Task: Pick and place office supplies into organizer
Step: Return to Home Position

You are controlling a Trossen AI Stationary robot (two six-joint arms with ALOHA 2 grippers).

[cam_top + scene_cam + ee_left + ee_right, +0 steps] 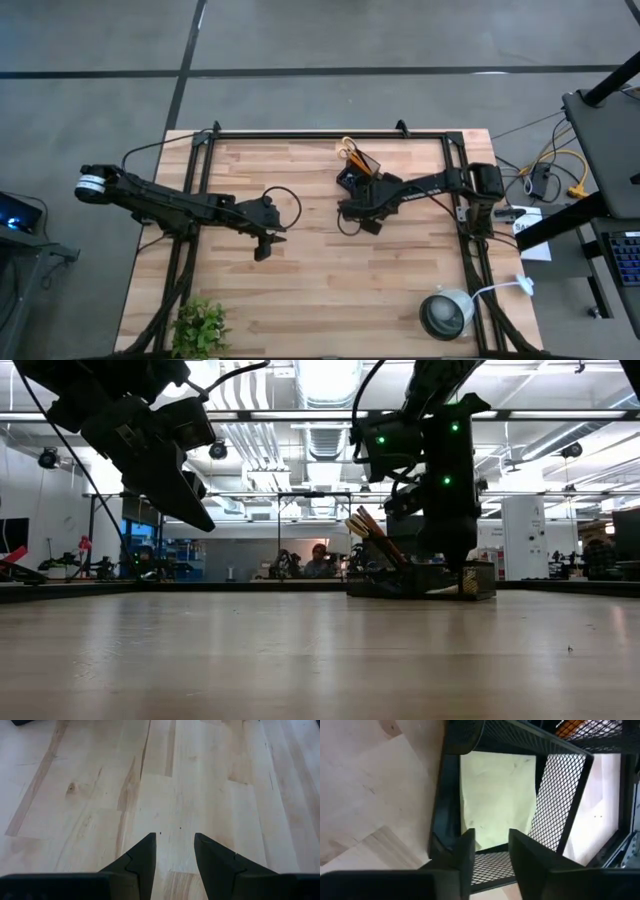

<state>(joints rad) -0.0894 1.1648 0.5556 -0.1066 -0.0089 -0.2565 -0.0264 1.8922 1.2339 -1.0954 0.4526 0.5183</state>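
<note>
The black mesh organizer (pixel 356 178) stands on the far middle of the table. Yellow-handled scissors (pixel 346 148) and orange pencils (pixel 372 532) stick up out of its cup section. The yellow sticky-note pad (pixel 496 795) lies flat in a mesh tray compartment (pixel 555 800). My right gripper (pixel 490 840) is open and points down into that compartment, its tips just over the pad's edge, with no grasp showing. My left gripper (pixel 175 840) is open too and hovers over bare wood left of centre (pixel 265 248), holding nothing. Pens and clips do not show.
A round grey-white lamp (pixel 445 314) sits at the near right corner with its white cord, and a green plant (pixel 200 326) at the near left corner. Bare wood (pixel 330 290) lies between them across the near half. A black frame rail (pixel 320 134) runs along the far edge.
</note>
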